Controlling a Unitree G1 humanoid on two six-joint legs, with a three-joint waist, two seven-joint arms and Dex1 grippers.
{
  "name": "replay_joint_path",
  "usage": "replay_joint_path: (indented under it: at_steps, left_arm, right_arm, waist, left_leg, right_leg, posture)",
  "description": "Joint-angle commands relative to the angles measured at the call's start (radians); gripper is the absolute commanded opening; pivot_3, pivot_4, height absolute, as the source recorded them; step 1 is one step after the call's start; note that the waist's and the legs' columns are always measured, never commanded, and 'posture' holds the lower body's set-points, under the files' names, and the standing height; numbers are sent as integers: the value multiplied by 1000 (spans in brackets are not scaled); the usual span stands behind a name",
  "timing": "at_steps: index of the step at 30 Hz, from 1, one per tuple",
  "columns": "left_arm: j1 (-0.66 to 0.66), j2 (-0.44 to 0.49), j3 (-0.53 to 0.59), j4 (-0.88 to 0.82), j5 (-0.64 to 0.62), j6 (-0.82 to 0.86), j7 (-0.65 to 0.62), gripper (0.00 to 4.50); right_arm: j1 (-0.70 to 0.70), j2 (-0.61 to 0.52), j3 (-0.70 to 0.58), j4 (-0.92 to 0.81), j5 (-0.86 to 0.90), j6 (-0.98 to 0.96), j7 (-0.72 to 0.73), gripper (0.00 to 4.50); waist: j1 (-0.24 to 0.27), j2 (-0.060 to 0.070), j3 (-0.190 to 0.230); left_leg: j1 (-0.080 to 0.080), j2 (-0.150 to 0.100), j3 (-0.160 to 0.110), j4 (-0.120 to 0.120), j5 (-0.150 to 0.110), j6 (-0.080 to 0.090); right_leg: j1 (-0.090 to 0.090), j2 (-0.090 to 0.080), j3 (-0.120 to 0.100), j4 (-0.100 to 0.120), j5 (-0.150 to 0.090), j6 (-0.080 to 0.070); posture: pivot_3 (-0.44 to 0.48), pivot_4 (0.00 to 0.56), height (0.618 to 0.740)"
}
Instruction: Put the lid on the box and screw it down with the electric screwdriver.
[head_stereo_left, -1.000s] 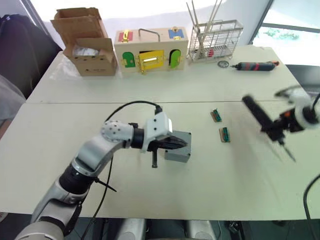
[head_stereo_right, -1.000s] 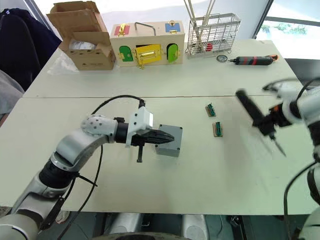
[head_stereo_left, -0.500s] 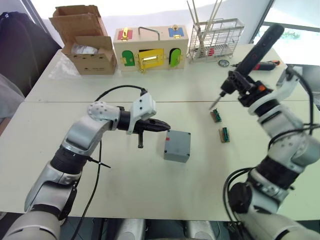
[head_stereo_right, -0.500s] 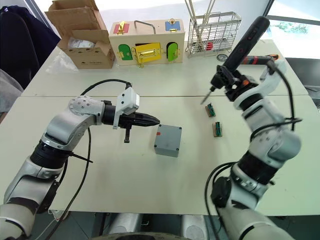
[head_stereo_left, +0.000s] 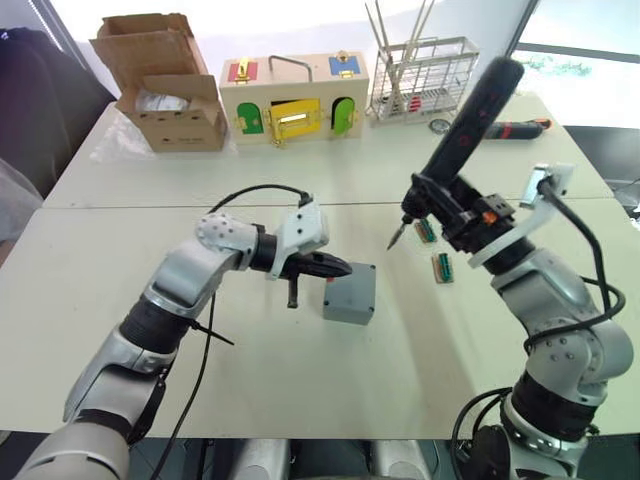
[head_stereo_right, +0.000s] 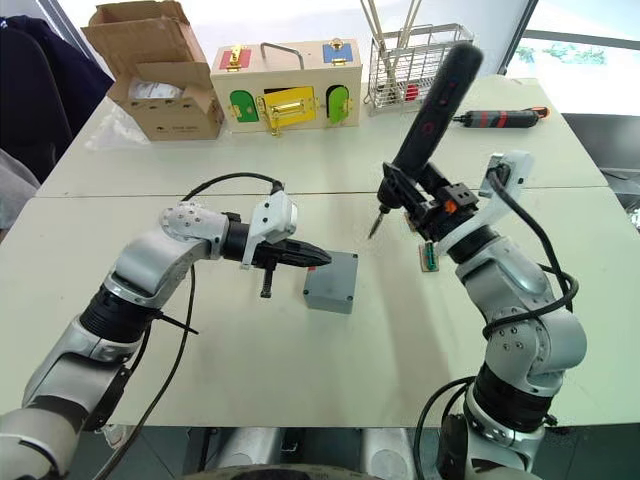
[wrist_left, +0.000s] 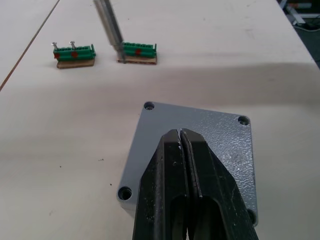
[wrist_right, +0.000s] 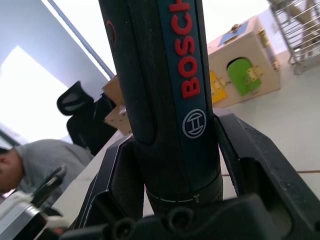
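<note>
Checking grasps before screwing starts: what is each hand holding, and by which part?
The right hand grips the electric screwdriver by its lower body, near the bit. The left hand, shut, holds nothing, above the lid.

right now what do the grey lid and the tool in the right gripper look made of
The lid looks like moulded grey plastic or cast metal: speckled matte face, recessed corner screw holes. The electric screwdriver looks like black matte plastic with a textured grip and printed red lettering.

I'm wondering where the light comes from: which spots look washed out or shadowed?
Left eye view: daylight from the windows behind bleaches the far table edge. Right wrist view: the bright background leaves the electric screwdriver a dark shape. Left wrist view: soft shadow bands cross the table above the lid.
</note>
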Motion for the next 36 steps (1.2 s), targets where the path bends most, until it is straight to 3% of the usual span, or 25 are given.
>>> replay_joint_path:
  at_steps: [1,10,26,36]
  left_arm:
    - [29,-10,-2,-22,18,-19,19,0]
    - [69,-50,-8,-26,34,-1,71,0]
    - [76,-29,-2,-40,30,21,61,0]
    - [84,-24,0,-60,26,40,66,0]
  right_arm:
    - [16,-28,55,-72,23,-70,20,1889]
    - [40,-43,112,-40,34,-136,-6,1889]
    - [95,-86,146,3,19,-218,-17,1889]
    - [152,-132,240,30,-56,-290,12,1889]
  waist:
    - [1,0,0]
    - [8,-1,0]
    - [7,-1,0]
    - [8,-2,-1]
  left_leg:
    - [0,0,0,0,0,0]
    - [0,1,0,1,0,0]
    - [1,1,0,1,0,0]
    - [3,1,0,0,0,0]
  right_leg:
    - [0,0,0,0,0,0]
    - [1,0,0,0,0,0]
    - [2,0,0,-1,0,0]
    - [2,0,0,-2,0,0]
  posture:
    - [0,150,731]
    - [0,150,731]
    - [0,150,731]
    - [0,150,731]
